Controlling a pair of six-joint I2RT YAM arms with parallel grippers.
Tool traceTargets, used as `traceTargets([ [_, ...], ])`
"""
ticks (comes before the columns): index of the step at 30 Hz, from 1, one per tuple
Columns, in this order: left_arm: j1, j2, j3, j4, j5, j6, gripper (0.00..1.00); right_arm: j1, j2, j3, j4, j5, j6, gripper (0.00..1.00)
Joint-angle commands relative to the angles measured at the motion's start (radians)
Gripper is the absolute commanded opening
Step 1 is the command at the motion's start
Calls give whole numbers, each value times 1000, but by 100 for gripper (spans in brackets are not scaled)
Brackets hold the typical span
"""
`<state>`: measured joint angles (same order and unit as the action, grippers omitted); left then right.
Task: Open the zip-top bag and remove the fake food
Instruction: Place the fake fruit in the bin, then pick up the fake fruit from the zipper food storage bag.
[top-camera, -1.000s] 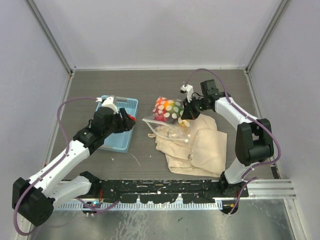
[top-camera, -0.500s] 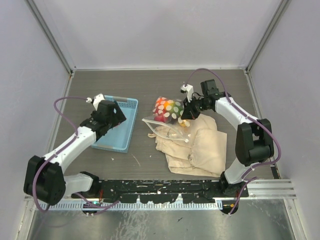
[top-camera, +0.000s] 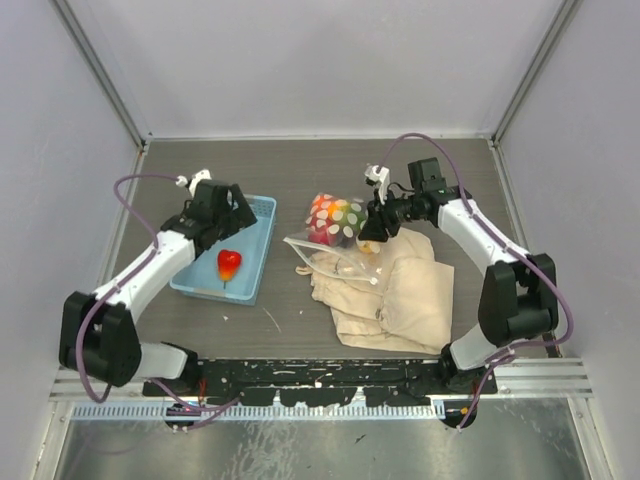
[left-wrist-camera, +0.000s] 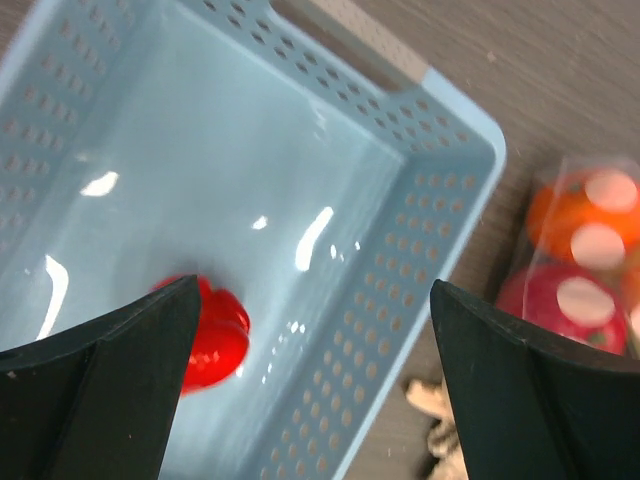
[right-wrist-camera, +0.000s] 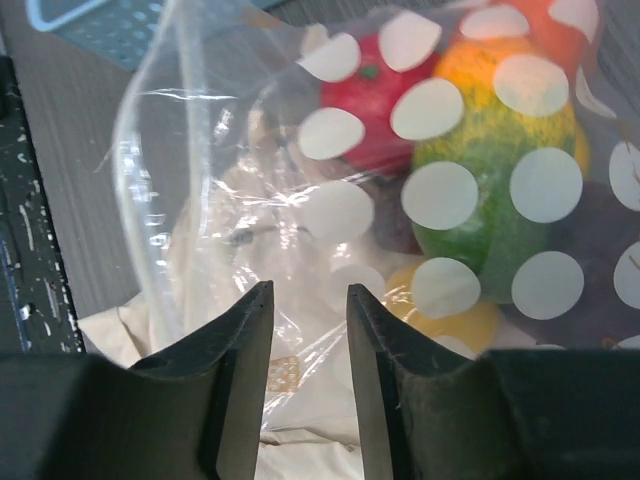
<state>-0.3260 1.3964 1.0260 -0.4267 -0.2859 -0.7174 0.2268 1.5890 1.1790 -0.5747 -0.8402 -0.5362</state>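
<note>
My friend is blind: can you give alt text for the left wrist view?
A red fake fruit lies in a light blue basket, framed by the open left tool; the spotted zip-top bag sits beside the basket.

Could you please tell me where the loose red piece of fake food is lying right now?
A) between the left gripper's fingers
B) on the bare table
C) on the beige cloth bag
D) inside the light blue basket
D: the red fake food piece lies on the floor of the light blue basket, and the left gripper is open, holding nothing.
</note>
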Motion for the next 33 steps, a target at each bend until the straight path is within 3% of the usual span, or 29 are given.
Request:
traceTargets([
  [1, 4, -216, -185, 197, 231, 50, 98, -4, -137, -36, 47, -153, -50, 46],
  [6, 0, -421, -351, 336, 462, -12, 99, 40, -264, -118, 158, -159, -31, 67],
  [10, -43, -495, -398, 389, 584, -46, 97, 170, -324, -156, 234, 31, -17, 77],
  [14, -169, -495, -412, 419, 577, -60, 94, 277, -293, -141, 255, 289, -2, 79],
  [20, -367, -444, -413, 450, 465, -94, 83, 417, -224, -123, 261, 485, -2, 79],
  [23, -397, -404, -447, 547, 441, -144, 68, 455, -195, -112, 269, 610, -1, 74],
  [27, -421, -303, -444, 630, 434, -171, 65, 461, -187, -100, 272, 680, 12, 58],
  [33, -429, -183, -393, 589, 360, -158, 69, 456, -204, -94, 274, 633, 49, 14],
])
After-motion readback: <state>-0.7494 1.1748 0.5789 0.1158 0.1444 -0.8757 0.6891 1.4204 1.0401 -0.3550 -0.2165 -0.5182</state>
